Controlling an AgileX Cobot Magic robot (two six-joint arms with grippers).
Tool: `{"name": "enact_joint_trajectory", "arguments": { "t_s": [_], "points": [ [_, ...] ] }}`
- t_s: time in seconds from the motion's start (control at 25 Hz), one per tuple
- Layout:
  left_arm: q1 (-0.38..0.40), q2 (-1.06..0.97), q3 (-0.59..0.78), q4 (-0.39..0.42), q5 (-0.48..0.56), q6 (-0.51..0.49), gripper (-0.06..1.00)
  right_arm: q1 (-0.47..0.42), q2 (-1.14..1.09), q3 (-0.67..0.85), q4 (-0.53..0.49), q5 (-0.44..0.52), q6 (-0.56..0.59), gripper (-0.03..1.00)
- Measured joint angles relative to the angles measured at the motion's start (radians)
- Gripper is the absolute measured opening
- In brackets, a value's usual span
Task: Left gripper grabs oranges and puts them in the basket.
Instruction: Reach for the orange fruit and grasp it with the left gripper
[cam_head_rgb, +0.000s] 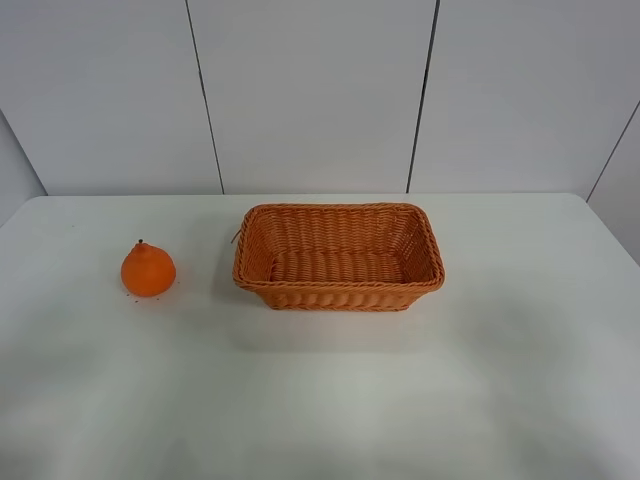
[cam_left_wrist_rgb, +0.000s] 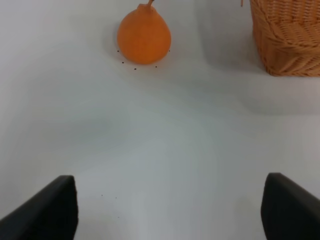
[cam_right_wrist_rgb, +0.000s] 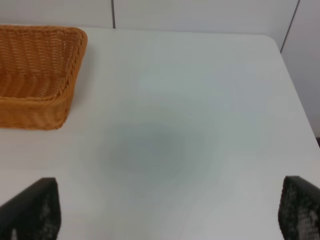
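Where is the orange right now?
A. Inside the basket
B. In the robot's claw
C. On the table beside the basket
C: the orange sits on the white table, apart from the basket, and the left gripper is open with nothing between its fingers.

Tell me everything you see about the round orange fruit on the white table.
The bright orange fruit is round, with a knobby pointed top and a small dark stem. Its skin looks matte and whole. It stands upright, stem up, on the white table, left of the woven wicker basket and apart from it. Tiny dark specks lie around its base. Only the table touches it.
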Motion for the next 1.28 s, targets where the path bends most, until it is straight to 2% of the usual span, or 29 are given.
{"name": "enact_joint_trajectory", "arguments": {
  "t_s": [0.64, 0.8, 1.28],
  "points": [
    [0.0, 0.027, -0.03, 0.0, -0.003, -0.007, 0.85, 0.0, 0.0, 0.0, 0.0, 0.0, 0.0, 0.69],
    [0.0, 0.214, -0.154, -0.001, -0.004, -0.01, 0.85, 0.0, 0.0, 0.0, 0.0, 0.0, 0.0, 0.69],
    [0.0, 1.088, -0.602, -0.003, -0.022, -0.01, 0.85, 0.0, 0.0, 0.0, 0.0, 0.0, 0.0, 0.69]
  ]
}}
